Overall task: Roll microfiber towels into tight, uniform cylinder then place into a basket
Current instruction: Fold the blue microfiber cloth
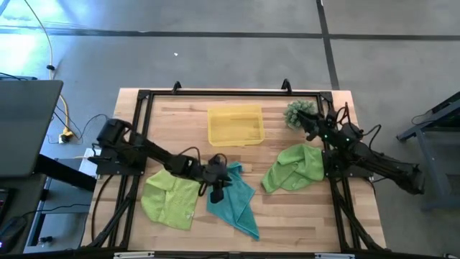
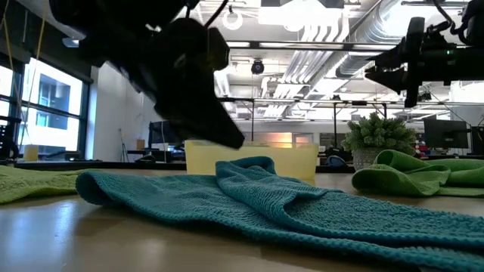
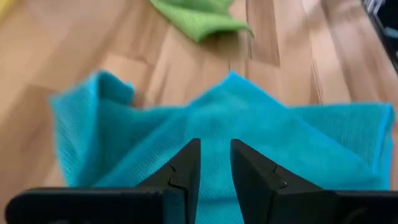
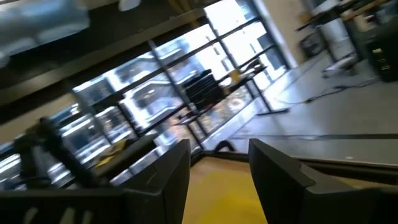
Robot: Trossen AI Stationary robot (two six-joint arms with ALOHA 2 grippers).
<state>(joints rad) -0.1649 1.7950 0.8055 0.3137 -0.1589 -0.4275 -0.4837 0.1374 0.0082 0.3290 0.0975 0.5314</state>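
Observation:
The teal towel (image 1: 236, 201) lies crumpled on the wooden table near the front middle, and it also shows in the left wrist view (image 3: 249, 124) and the low view (image 2: 287, 204). My left gripper (image 3: 214, 163) hovers just above its left part (image 2: 236, 140), fingers a little apart and empty. One lime-green towel (image 1: 171, 200) lies left of the teal one. The other lime-green towel (image 1: 293, 167) lies bunched at the right. The yellow tray (image 1: 235, 124) stands at the far middle. My right gripper (image 4: 219, 163) is open and empty, raised near the far right (image 1: 312, 125).
A spiky green plant (image 1: 298, 113) stands at the far right, just beside my right gripper and behind the right lime-green towel. A black frame (image 1: 144, 97) runs round the table's edges. Bare wood (image 1: 302, 223) shows at the front right.

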